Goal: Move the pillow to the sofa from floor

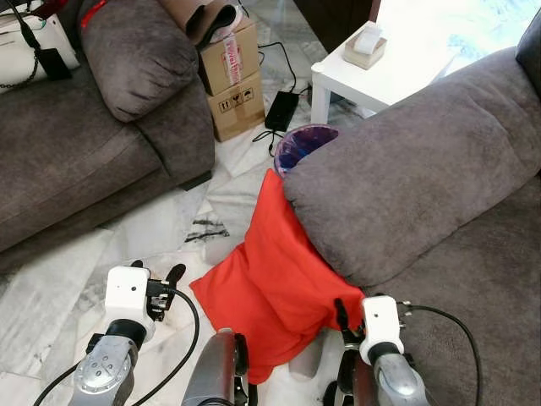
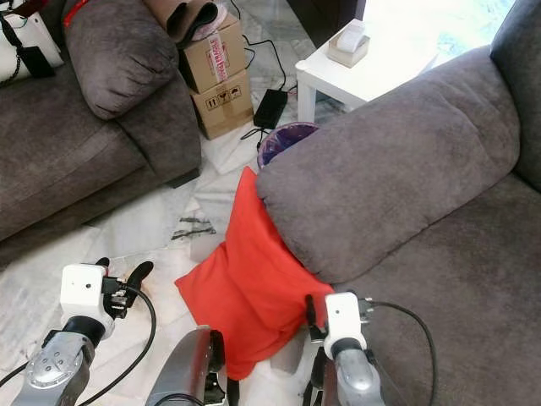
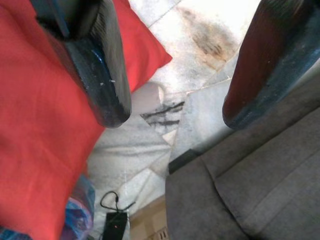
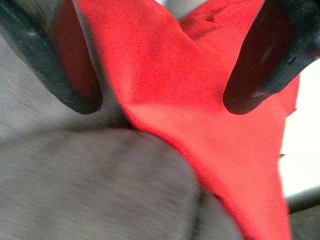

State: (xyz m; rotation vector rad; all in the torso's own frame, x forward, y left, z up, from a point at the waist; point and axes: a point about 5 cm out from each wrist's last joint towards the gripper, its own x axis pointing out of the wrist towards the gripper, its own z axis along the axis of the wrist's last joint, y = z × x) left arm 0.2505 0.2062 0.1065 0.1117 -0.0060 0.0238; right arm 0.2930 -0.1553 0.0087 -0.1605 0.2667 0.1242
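A red pillow (image 1: 270,288) stands slanted on the marble floor, its upper edge tucked behind the padded arm (image 1: 406,178) of the grey sofa on my right. My left gripper (image 1: 156,271) hangs open just left of the pillow's lower corner; in the left wrist view the pillow (image 3: 35,125) lies beside one finger, and a corner of it and floor show between the open left gripper's (image 3: 176,119) fingers. My right gripper (image 4: 162,102) is open at the pillow's lower right edge, where red cloth (image 4: 200,100) meets the sofa. Red cloth runs between its fingers.
The right sofa's seat (image 1: 482,279) lies beside my right arm. A second grey sofa (image 1: 68,152) stands at the left. Beyond the pillow are a bin with a purple liner (image 1: 300,144), stacked cardboard boxes (image 1: 232,76), a black power adapter (image 1: 281,108) and a white side table (image 1: 397,68).
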